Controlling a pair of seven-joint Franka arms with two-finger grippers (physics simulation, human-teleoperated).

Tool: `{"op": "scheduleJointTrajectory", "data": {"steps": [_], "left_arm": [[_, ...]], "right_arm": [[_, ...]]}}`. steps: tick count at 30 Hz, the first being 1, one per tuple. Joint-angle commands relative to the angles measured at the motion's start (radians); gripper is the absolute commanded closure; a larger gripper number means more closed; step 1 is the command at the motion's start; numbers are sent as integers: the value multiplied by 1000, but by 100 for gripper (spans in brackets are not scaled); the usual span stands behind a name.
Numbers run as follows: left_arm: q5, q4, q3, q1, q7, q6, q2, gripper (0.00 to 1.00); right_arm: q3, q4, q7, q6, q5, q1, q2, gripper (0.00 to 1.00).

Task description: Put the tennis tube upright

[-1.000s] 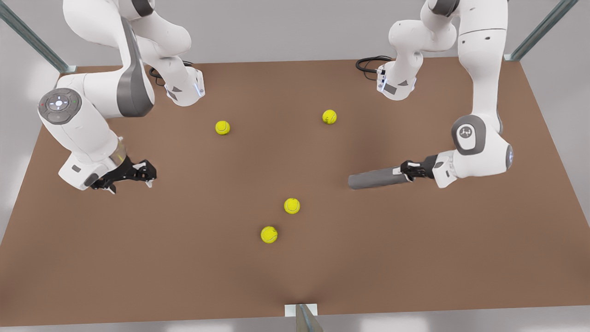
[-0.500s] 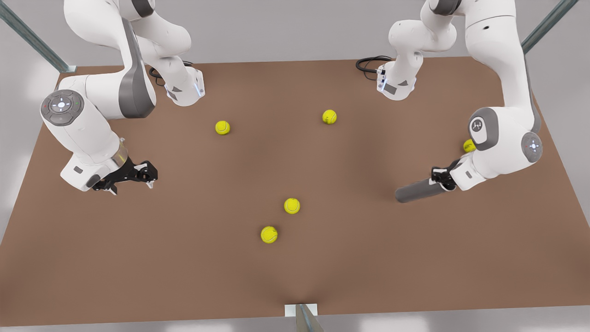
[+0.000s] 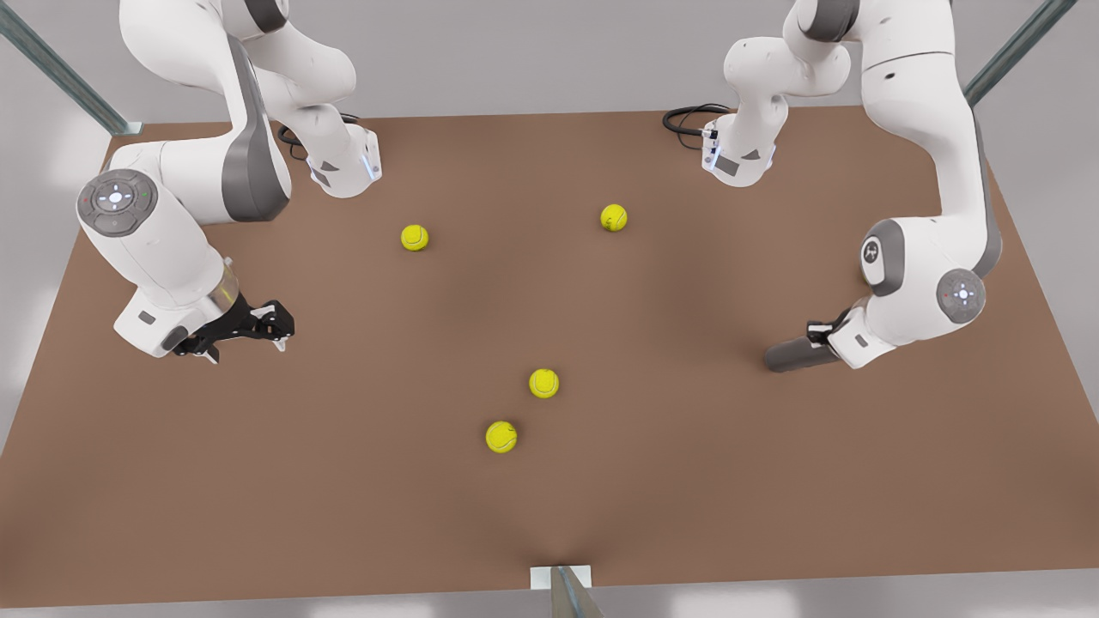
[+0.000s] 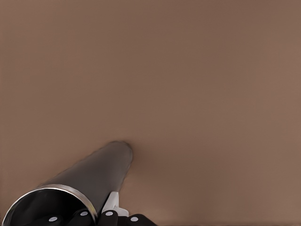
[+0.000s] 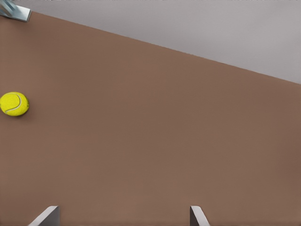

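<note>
Brown matte surface (image 3: 361,515); plain grey wall (image 3: 532,51) behind; slanted metal struts (image 3: 60,73) at the corners; soft, even light.

Wrist hides tennis tube (image 3: 794,354) rim end

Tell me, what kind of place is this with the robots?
Probably a simulated robot test bench: a bare brown table, metal frame posts, and scattered tennis balls. The left gripper holds the tennis tube; the right gripper waits, open.

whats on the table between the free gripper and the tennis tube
In the front view, two tennis balls lie roughly between the open right gripper and the tennis tube held by the left gripper; otherwise bare table.
</note>
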Motion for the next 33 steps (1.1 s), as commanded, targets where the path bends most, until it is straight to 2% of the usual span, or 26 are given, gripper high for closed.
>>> {"op": "scheduleJointTrajectory", "data": {"steps": [1,4,5,6,7,26,30,33], "left_arm": [[-1,0,0,0,0,0,0,79],[-1,0,0,0,-4,0,2,79],[-1,0,-1,0,-3,0,2,71],[-1,0,0,0,-4,0,8,22],[-1,0,-1,0,-4,0,6,0],[-1,127,-3,5,-17,-92,3,0],[33,390,-5,37,-64,-365,81,0],[76,451,-8,41,-64,-417,86,0]], "right_arm": [[0,0,0,0,0,0,0,0],[0,0,0,0,-2,-2,0,0],[0,0,0,0,-2,-2,1,0],[0,0,0,0,-2,-2,0,0],[0,0,0,0,-5,0,0,0],[0,0,0,0,-11,-2,0,0],[0,0,0,0,-9,-2,0,0],[-2,0,0,0,-9,-2,0,0]]}}
